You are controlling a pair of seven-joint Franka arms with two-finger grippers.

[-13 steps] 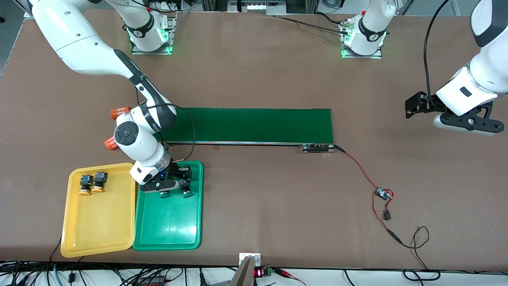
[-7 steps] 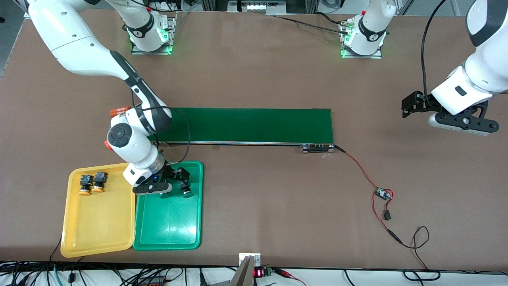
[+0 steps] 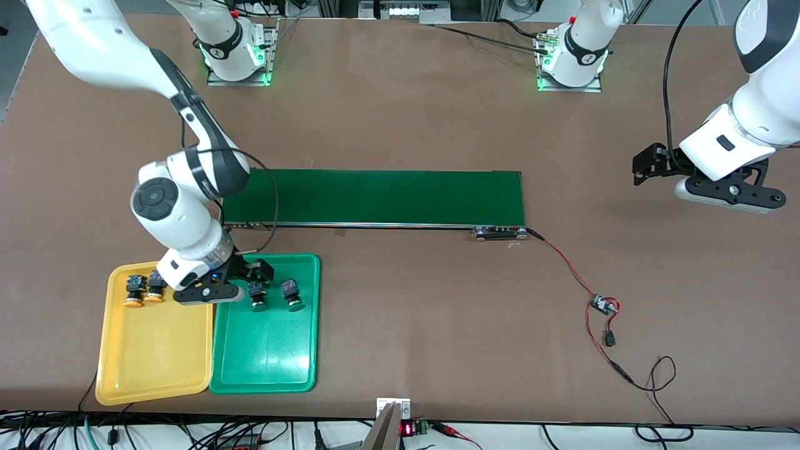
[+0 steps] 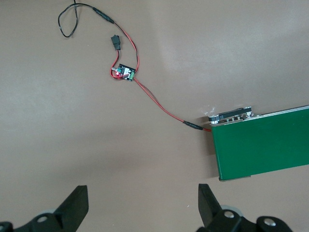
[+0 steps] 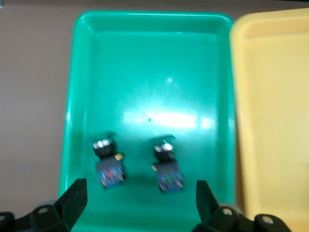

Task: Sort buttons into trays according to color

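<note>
Two green-capped buttons [image 3: 257, 295] [image 3: 292, 294] lie side by side in the green tray [image 3: 265, 350], near its end closest to the belt; they also show in the right wrist view [image 5: 109, 163] [image 5: 166, 166]. Two yellow-orange-capped buttons [image 3: 133, 291] [image 3: 154, 289] lie in the yellow tray [image 3: 156, 356]. My right gripper [image 3: 220, 279] is open and empty, up over the seam between the two trays, beside the green buttons. My left gripper [image 3: 650, 167] is open and empty, held high over bare table at the left arm's end.
A long dark-green conveyor belt [image 3: 375, 197] runs across the middle of the table. A red wire with a small circuit board [image 3: 604, 305] trails from the belt's end toward the front camera. The right arm's forearm hangs over the belt's other end.
My right gripper has drawn back from the green buttons and shifted toward the yellow tray, leaving both green buttons in the green tray. The left arm has barely moved.
</note>
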